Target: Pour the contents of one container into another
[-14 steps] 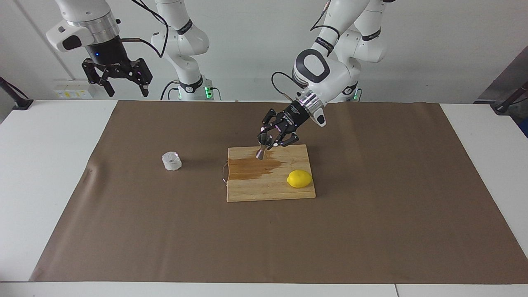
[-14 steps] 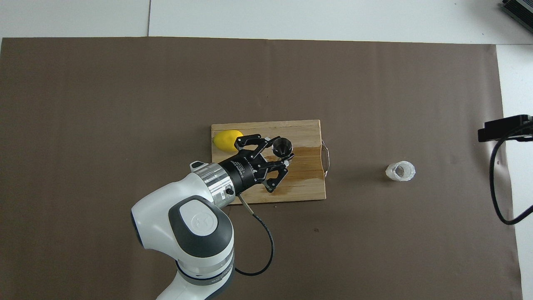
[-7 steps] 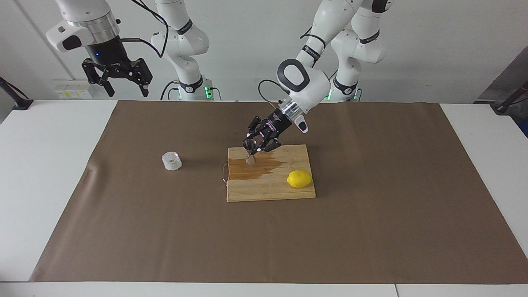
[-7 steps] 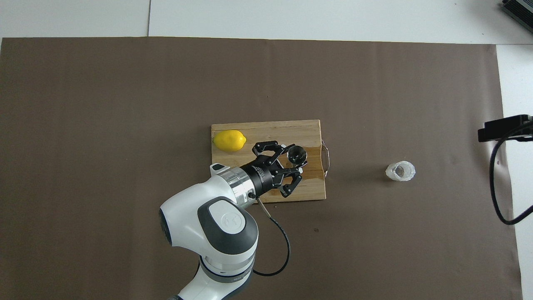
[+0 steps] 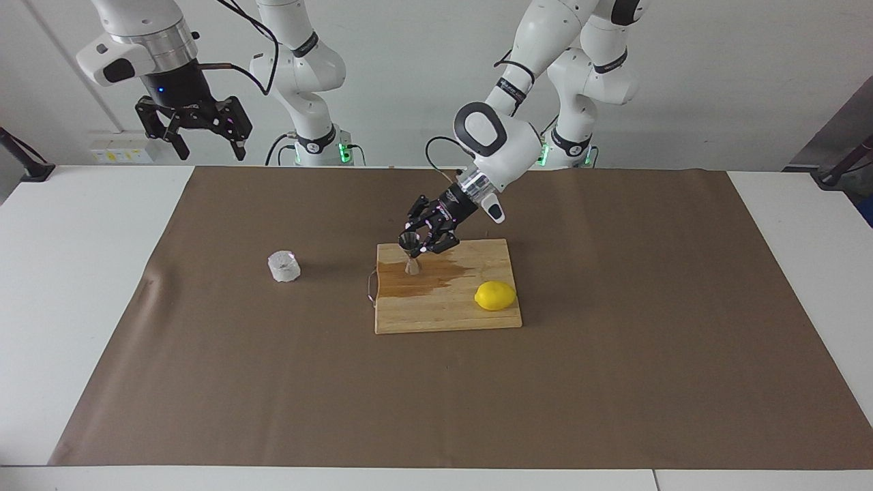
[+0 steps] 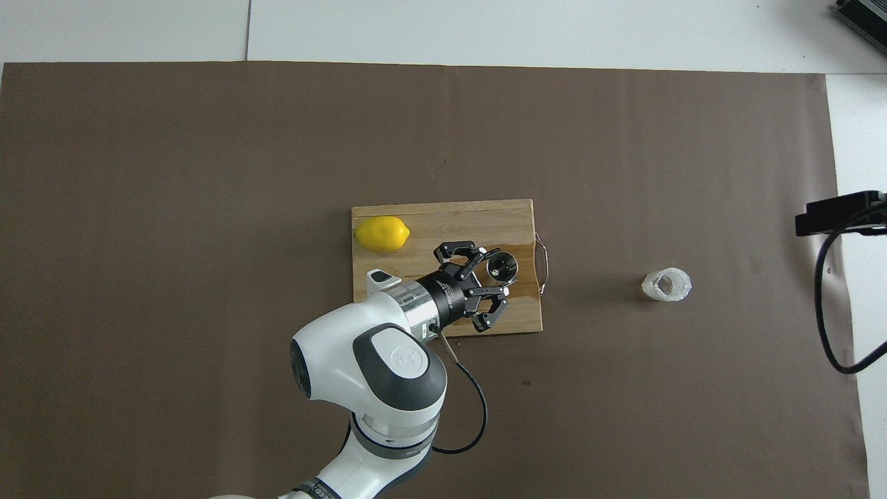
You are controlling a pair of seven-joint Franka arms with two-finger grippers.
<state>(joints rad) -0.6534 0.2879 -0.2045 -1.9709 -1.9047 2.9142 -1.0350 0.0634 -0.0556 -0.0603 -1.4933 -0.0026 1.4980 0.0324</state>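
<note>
While clamping jigger point(image 5: 410, 249), left gripper point(image 5: 421, 243) over cutting board point(image 5: 447, 314).

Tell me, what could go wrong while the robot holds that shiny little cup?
1. The left gripper is shut on the steel jigger, held upright over the cutting board by its upper cup. It could slip or tip.
2. A brown wet stain already covers part of the board, so more liquid might spill there.
3. The glass cup stands off the board, toward the right arm's end. Carrying the jigger over could drip on the brown paper.
</note>
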